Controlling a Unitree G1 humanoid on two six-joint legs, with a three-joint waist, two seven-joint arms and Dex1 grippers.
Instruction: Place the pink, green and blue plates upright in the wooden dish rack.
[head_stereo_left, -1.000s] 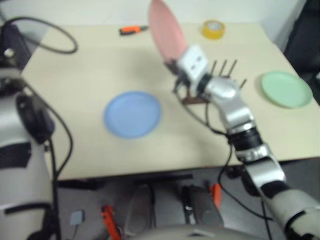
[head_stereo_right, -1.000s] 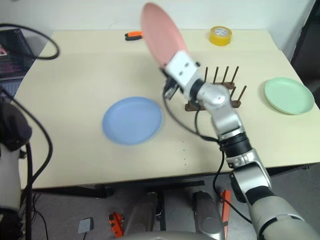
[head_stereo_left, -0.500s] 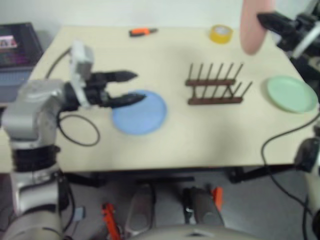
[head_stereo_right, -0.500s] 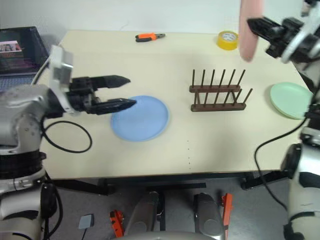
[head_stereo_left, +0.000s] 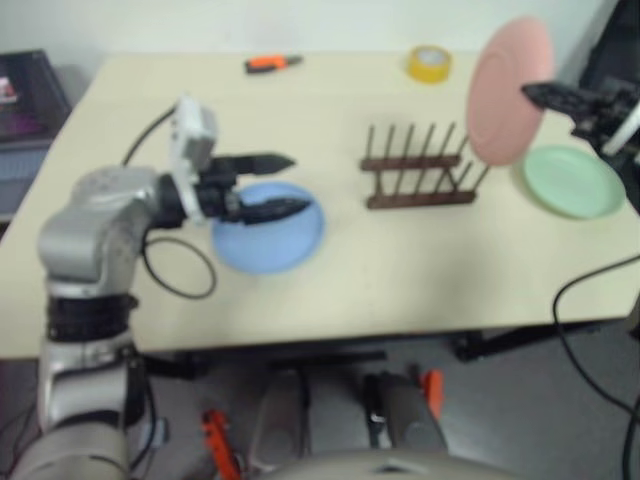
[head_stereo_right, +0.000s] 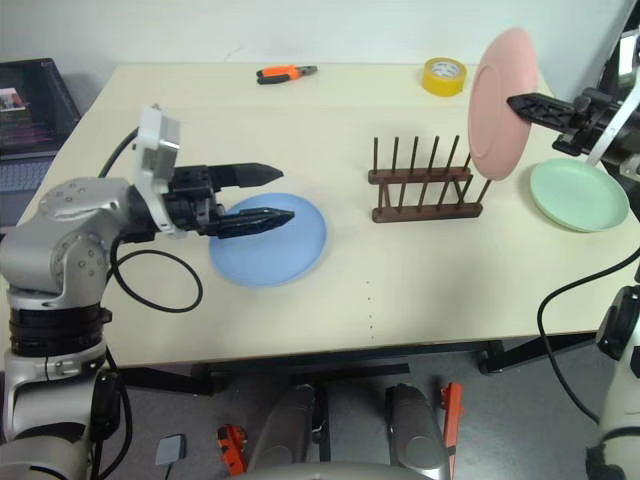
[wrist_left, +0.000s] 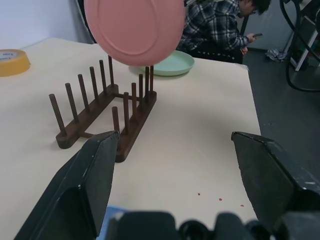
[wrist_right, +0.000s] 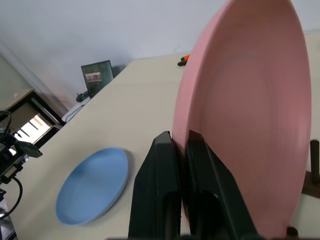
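- right gripper (head_stereo_right: 525, 103): fingers pressed together on the rim of the pink plate (head_stereo_right: 500, 103), held on edge in the air, above and just past the rack's right end.
- rack (head_stereo_right: 424, 192): empty; its long axis runs left-right, so the plate must come down and leftward between pegs.
- left gripper (head_stereo_right: 262, 195): fingers spread, holding nothing, over the near-left edge of the blue plate (head_stereo_right: 268, 239).
- green plate (head_stereo_right: 578, 195): flat, right of the rack, nearer the right arm.

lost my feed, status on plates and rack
Right gripper shut on pink plate, upright over rack. Left gripper open above blue plate. Rack empty.
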